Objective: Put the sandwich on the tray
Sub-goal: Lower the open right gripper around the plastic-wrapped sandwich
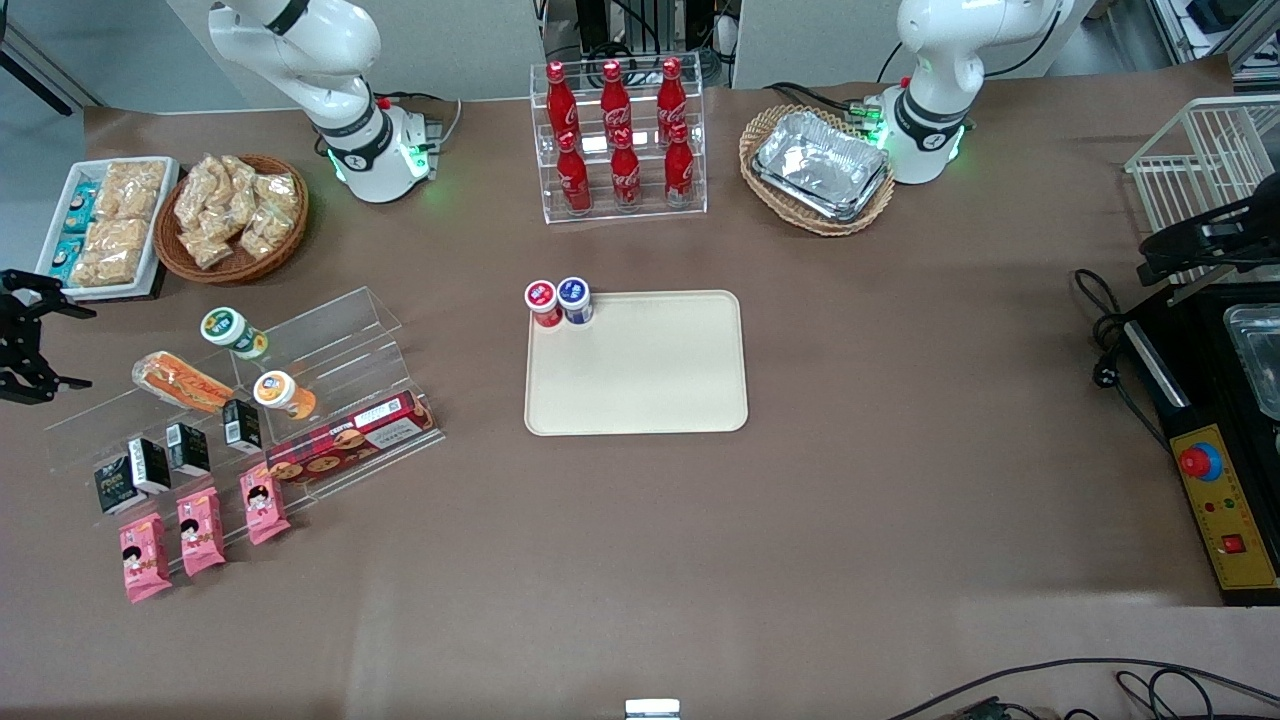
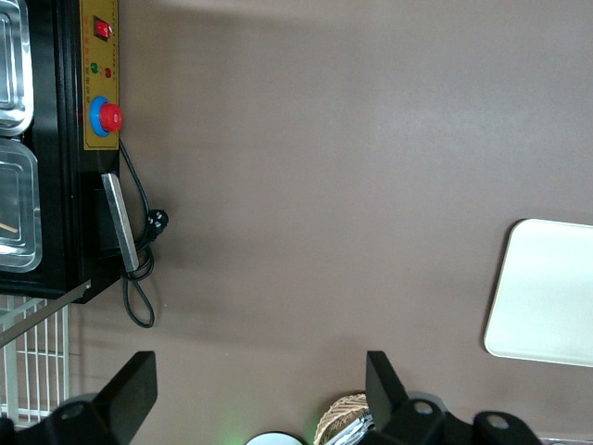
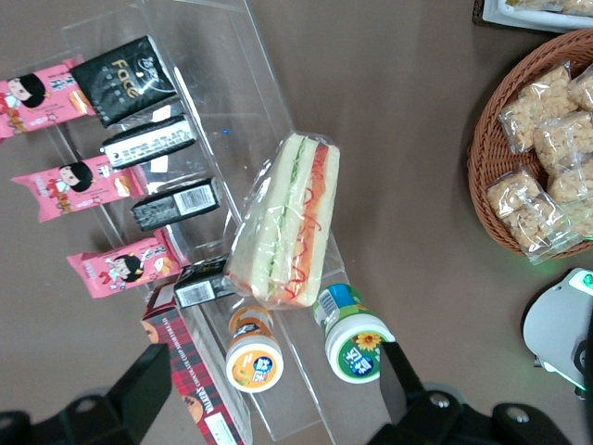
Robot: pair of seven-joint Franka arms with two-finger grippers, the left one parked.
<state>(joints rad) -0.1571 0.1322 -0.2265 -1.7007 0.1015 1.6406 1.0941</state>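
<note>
I'm seeing the gripper (image 1: 30, 340) at the far left edge of the front frame, above the table (image 1: 900, 500) just off the clear rack (image 1: 300, 340). Its fingers are spread wide, gripping nothing; in the wrist view both fingertips (image 3: 153, 371) are hanging well apart over the rack.

One sandwich (image 1: 182, 381) is lying on the rack's upper step, left-center of the front frame, untouched. In the wrist view the sandwich (image 3: 287, 222) is resting tilted, with two cups (image 3: 352, 338) just beside it: one green-lidded, one orange-lidded.

One tray (image 1: 640, 390) is sitting mid-frame, well apart from the sandwich. Two cups, red (image 1: 542, 300) and blue (image 1: 574, 298), are standing touching each other at its upper left corner.

I'm counting on the rack: four black packets (image 1: 150, 465), one red cookie box (image 1: 350, 440), three pink packets (image 1: 200, 530) along its lowest step.

Upper frame: six cola bottles (image 1: 615, 140) in a clear stand, one basket of foil trays (image 1: 820, 165), one basket of snack bags (image 1: 235, 215).
</note>
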